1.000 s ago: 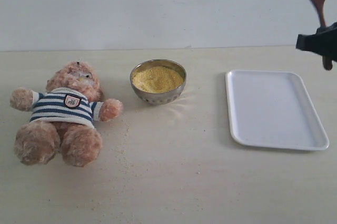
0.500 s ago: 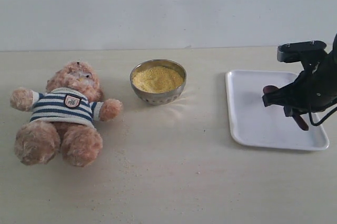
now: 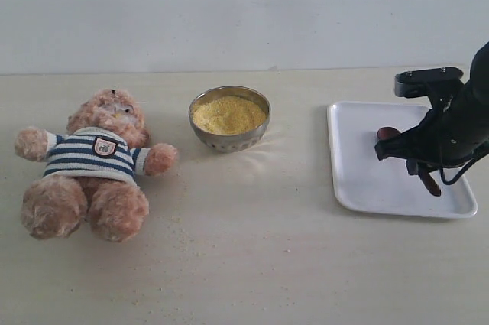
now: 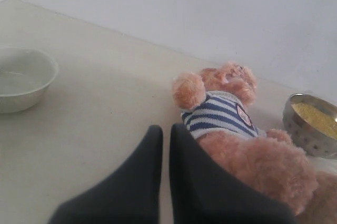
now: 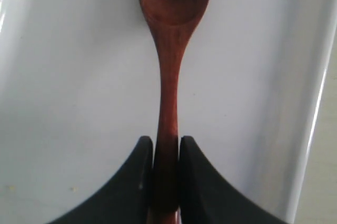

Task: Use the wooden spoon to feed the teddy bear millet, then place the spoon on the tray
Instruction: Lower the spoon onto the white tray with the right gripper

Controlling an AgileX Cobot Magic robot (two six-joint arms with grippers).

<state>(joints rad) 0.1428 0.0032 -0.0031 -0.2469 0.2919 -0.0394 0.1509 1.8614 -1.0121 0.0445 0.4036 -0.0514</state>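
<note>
Wooden spoon (image 5: 167, 92) — dark reddish-brown, oval-bowled; slim handle over tray (image 5: 63, 76).

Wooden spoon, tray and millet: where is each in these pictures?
wooden spoon (image 5: 167, 97): right wrist view, middle of its handle.
tray (image 3: 363, 164): exterior view, bare floor near its left edge.
millet (image 3: 228, 115): exterior view, centre of the heap.

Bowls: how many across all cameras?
2. A steel bowl between the teddy bear and the tray; a pale bowl on the bear's other side, seen only in the left wrist view.
</note>
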